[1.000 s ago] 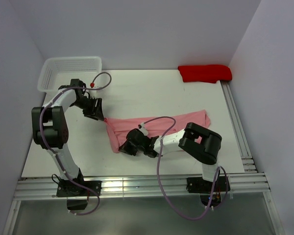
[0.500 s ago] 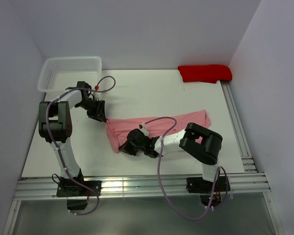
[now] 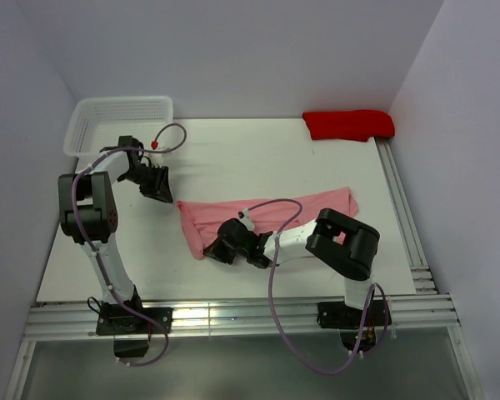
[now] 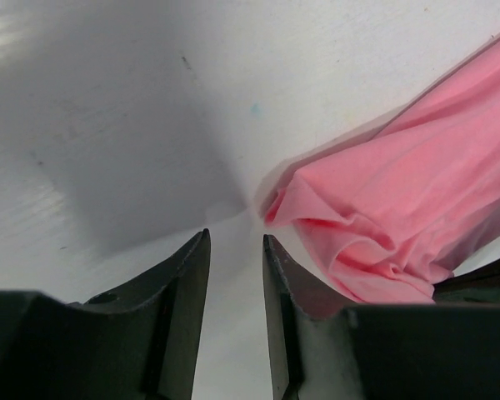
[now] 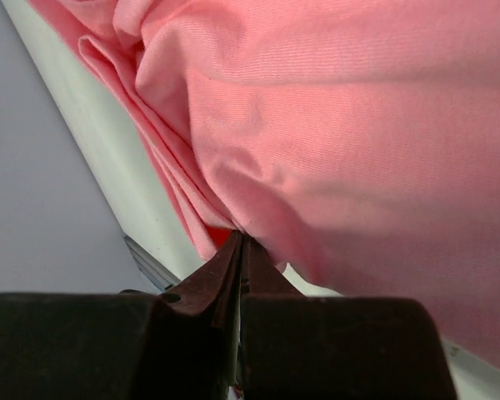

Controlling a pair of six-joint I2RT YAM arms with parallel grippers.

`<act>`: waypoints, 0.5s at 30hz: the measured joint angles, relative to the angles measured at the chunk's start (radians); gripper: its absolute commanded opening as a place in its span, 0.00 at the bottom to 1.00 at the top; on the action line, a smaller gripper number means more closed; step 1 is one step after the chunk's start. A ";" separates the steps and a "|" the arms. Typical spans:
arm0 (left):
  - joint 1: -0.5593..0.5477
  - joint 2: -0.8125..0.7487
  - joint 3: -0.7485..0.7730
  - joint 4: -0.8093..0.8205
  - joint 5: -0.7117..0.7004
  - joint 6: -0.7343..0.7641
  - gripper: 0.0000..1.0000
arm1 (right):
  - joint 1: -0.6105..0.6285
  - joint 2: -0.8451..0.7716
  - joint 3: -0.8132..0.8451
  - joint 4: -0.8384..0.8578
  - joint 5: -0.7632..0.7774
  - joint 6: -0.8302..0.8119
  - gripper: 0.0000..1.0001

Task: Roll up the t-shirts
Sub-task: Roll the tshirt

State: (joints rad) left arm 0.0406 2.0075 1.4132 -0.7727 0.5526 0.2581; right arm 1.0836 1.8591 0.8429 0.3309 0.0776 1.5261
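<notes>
Left claw (image 4: 235,243): spread, narrow gap, nothing between the fingers (image 4: 187,300), only bare table (image 3: 258,154) shows through. It sits low over the table just off the far-left corner of the t-shirt (image 3: 308,207), near it but not touching. From my left wrist cam the bunched corner lies right of the tips and a bit ahead of them.

Right claw (image 5: 237,246): pressed together, pinching a fold of the t-shirt. Wrist cam shows fabric running straight into the closed tips, with pink filling most of the view above. From the top cam that claw is at the near-left end of the shirt, and the arm reaches in low from the right across its near edge.

T-shirt: mid-table, folded or bunched into a long band running left to right. The left end bends toward the near edge, and the right end is wider and flatter. Creases pile up at the left corner.

Basket (image 3: 121,117): far-left corner, well apart from the shirt.

Red cloth (image 3: 348,125): far-right corner by the wall, well apart from both claws.
</notes>
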 measured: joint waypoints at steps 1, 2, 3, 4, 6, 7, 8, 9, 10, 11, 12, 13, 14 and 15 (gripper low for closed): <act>0.010 0.000 0.006 -0.009 0.006 0.013 0.37 | 0.000 0.000 0.000 0.000 0.000 0.000 0.00; 0.017 0.000 0.011 -0.014 0.011 0.023 0.38 | 0.000 0.000 0.000 0.002 0.000 0.000 0.00; 0.019 0.000 0.012 -0.018 0.014 0.030 0.37 | 0.000 0.000 0.000 0.004 0.000 0.000 0.00; 0.022 0.000 0.012 -0.021 0.021 0.044 0.37 | 0.000 0.000 0.000 0.006 -0.001 0.001 0.00; 0.019 0.000 0.012 -0.031 0.029 0.061 0.37 | 0.000 0.000 0.000 0.008 -0.003 0.002 0.00; 0.016 0.000 0.012 -0.034 0.033 0.068 0.37 | 0.000 0.000 0.000 0.008 -0.004 0.003 0.00; 0.014 0.000 0.012 -0.038 0.036 0.074 0.36 | 0.000 0.000 0.000 0.009 -0.004 0.003 0.00; 0.012 0.000 0.012 -0.041 0.037 0.080 0.36 | 0.000 0.000 0.000 0.010 -0.005 0.003 0.00; 0.010 0.001 0.012 -0.043 0.037 0.085 0.36 | 0.000 0.000 0.000 0.010 -0.005 0.003 0.00; 0.007 0.002 0.012 -0.044 0.037 0.090 0.36 | 0.000 0.000 0.000 0.011 -0.007 0.003 0.00; 0.005 0.002 0.012 -0.044 0.037 0.093 0.36 | 0.000 0.000 0.000 0.013 -0.007 0.003 0.00; 0.002 0.002 0.012 -0.044 0.037 0.095 0.36 | 0.000 0.000 0.000 0.013 -0.007 0.003 0.00; -0.002 0.002 0.012 -0.044 0.036 0.096 0.35 | 0.000 0.000 0.000 0.013 -0.007 0.003 0.00; -0.005 0.003 0.012 -0.043 0.037 0.097 0.35 | 0.000 0.000 0.000 0.013 -0.007 0.003 0.00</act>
State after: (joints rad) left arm 0.0353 2.0106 1.4254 -0.8162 0.5892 0.3546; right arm 1.0836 1.8591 0.8429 0.3439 0.0708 1.5291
